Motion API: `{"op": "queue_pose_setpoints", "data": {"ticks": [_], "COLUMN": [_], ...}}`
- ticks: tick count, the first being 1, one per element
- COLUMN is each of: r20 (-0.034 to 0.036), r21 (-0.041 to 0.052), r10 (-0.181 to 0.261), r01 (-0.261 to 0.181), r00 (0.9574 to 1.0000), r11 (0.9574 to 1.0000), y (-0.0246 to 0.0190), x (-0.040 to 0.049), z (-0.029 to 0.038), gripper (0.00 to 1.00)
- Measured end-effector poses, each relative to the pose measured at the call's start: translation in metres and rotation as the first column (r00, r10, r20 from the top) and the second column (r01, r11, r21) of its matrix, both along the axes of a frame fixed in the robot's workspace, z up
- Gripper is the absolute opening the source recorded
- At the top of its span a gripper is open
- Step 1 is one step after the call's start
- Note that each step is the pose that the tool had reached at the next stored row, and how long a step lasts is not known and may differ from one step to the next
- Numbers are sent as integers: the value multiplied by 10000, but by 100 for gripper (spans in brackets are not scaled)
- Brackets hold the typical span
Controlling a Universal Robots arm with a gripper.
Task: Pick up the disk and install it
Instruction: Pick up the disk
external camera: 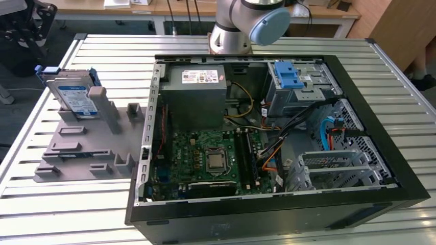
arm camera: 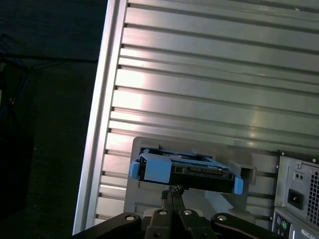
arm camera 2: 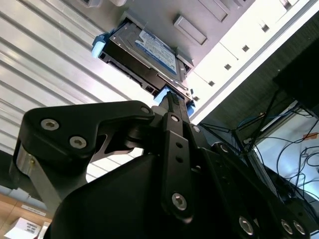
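A ribbed aluminium table (external camera: 102, 56) carries the whole job, its slats running across and a raised rail closing each side. Beyond its far edge stand pale desks, with dark floor off the exterior view's left. The arm (external camera: 242, 20) rises from the far middle of the table. An open black computer case (external camera: 272, 214) lies flat across the middle and the exterior view's right, its board and cabling exposed, a blue latch piece (external camera: 289, 76) on the far drive cage.

Just beside the case's left wall lies a grey fixture (external camera: 81, 148) of slots and posts. The disk (external camera: 73, 97) stands on edge in the fixture's far end, blue rails at its sides (label facing the near side). Bare slats lie between the fixture and the table's left rail, and more between the fixture and the far edge.

In both wrist views the gripper (arm camera 2: 172, 97) hangs above the disk (arm camera 2: 144, 50), apart from it. In the first wrist view the gripper (arm camera: 172, 190) has its black fingertips drawn together, gripping nothing, just short of the lower edge of the disk (arm camera: 184, 172).
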State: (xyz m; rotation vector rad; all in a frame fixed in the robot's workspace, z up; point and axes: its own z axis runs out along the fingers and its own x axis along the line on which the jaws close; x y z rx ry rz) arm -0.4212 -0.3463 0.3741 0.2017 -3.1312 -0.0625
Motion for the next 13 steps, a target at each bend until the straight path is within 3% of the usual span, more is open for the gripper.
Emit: {"op": "queue_pose_setpoints", "data": {"ticks": [7, 10, 13], "r20": [22, 37, 40], "r21": [0, -1, -2], "r10": [728, 1111, 1582], "r01": [-728, -1111, -1582], "r00": [9973, 9938, 9874], "r11": [9973, 9938, 9874], "y": [-1, -1, -1], "x": [0, 1, 0], "z": [-3, -5, -8], "gripper": [11, 11, 11]}}
